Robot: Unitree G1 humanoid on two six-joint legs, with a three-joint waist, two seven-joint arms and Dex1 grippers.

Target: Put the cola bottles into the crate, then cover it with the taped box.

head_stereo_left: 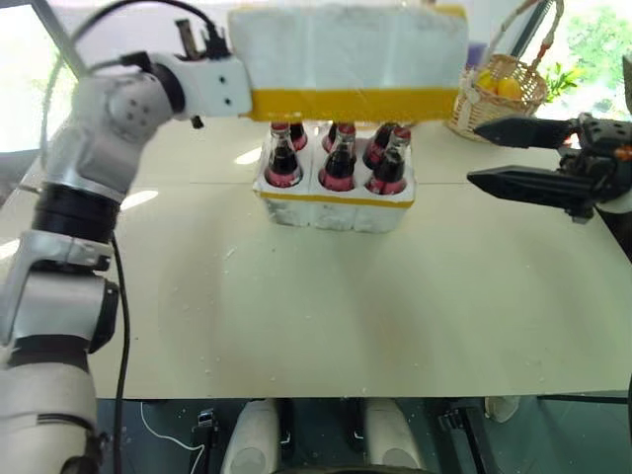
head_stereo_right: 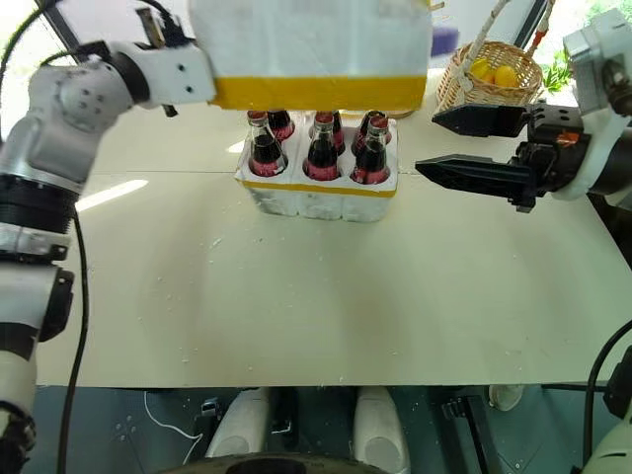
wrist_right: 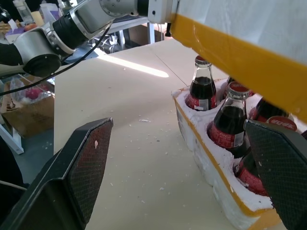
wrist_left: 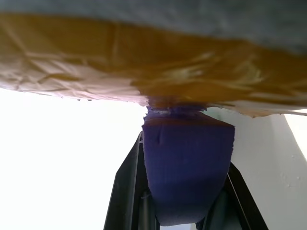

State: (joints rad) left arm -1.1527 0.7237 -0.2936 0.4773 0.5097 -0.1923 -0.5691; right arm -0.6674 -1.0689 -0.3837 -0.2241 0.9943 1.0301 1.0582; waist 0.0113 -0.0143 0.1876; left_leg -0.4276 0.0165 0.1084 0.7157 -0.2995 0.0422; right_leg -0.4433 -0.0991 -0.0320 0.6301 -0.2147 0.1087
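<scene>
The left gripper (wrist_left: 184,211) reaches in level from the upper left of the frame, its black fingers clamped tight on a purple rounded piece (wrist_left: 188,167) at the side of the taped box (head_stereo_left: 348,59). That box, rough white foam with a wide, wrinkled yellow tape band along its lower edge, hangs at the top centre just above the bottle caps. Under it the cola bottles (head_stereo_left: 339,163), dark glass with red labels, stand in the wells of the low white foam crate (head_stereo_left: 334,202) on the pale table (head_stereo_left: 316,296). At the right edge, the right gripper (head_stereo_left: 518,156) points level toward the crate, fingers spread wide, holding nothing. A wicker basket (head_stereo_left: 499,94) sits in the upper right.
</scene>
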